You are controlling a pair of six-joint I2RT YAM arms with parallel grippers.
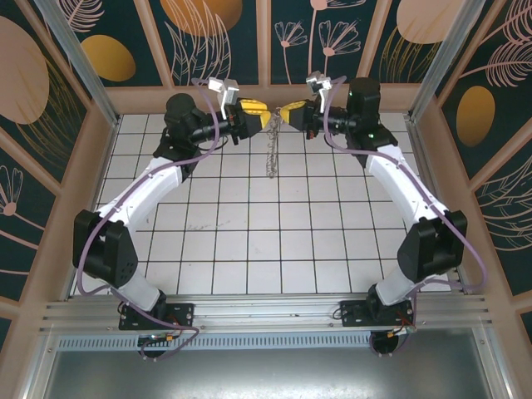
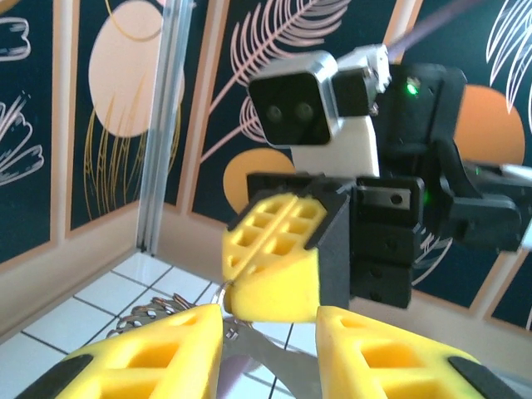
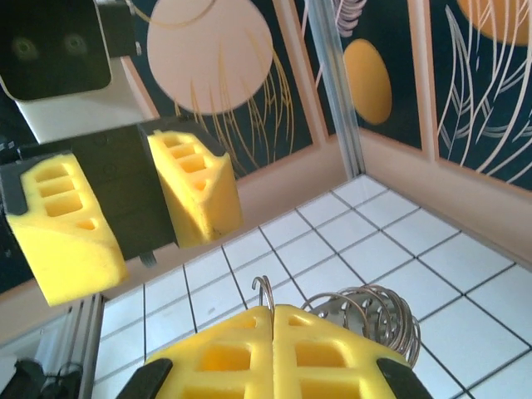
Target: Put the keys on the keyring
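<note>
At twelve o'clock of the white tiled table [image 1: 249,241], the right gripper [image 3: 273,314] is clamped shut on the thin grey coiled-wire keyring [image 3: 374,320] and the left gripper [image 1: 258,116] faces it with fingers apart, so threading seems in hand, and next a key must be guided precisely onto the wire's free end.

Bright, even light from above the tiled table [image 1: 249,241], faint soft shadows on it; wrist pics slightly blurry, esp. close foreground.
</note>
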